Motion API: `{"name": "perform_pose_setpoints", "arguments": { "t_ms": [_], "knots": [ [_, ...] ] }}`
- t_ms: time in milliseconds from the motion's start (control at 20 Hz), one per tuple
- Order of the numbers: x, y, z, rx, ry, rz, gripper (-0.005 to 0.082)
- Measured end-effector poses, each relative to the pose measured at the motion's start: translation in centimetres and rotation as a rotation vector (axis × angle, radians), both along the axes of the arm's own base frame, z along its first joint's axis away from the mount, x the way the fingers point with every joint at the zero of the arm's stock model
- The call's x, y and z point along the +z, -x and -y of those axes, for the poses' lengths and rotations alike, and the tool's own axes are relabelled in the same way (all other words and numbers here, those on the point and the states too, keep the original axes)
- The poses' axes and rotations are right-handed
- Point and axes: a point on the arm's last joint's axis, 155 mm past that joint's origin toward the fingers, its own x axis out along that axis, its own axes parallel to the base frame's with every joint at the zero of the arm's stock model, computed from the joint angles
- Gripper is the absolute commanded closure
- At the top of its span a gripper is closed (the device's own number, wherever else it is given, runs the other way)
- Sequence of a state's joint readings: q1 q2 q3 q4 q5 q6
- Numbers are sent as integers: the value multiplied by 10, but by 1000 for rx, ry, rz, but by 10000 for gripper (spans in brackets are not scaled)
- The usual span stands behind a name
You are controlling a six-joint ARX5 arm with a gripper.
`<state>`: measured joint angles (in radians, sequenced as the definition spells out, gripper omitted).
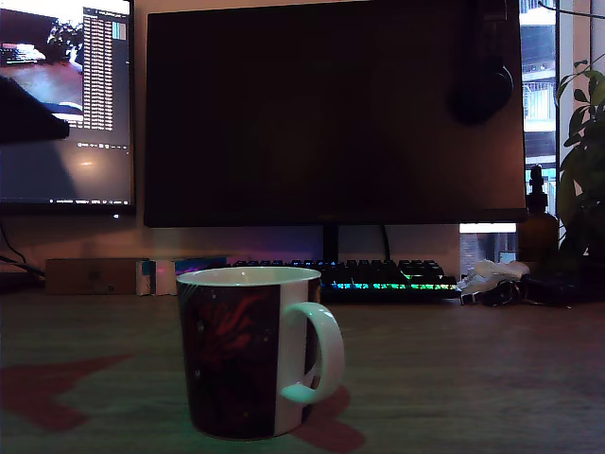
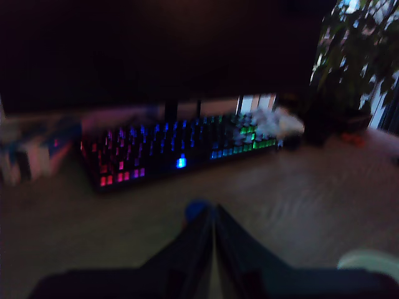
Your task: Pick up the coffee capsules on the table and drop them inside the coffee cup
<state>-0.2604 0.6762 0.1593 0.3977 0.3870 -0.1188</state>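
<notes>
Blue showed at the gripper tips in the blurred wrist view: 1 coffee capsule pinched between jaws pressed nearly together, above the table. Beyond it glowed a backlit keyboard. Exterior view showed the coffee cup upright, handle toward that view's right.

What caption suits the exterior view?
Patterned coffee cup on the table, handle toward the view's right, before a backlit keyboard and dark monitor.
</notes>
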Motion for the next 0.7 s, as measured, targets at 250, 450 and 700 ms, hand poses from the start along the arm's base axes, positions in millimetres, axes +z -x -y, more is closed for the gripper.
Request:
{"name": "perform_pose_setpoints", "arguments": {
  "t_ms": [250, 450, 700],
  "knots": [
    [-39, 10, -3, 0, -19, -63, 791],
    [-37, 12, 0, -20, -38, -41, 791],
    [-49, 15, 0, -27, -54, -89, 791]
  ]
}}
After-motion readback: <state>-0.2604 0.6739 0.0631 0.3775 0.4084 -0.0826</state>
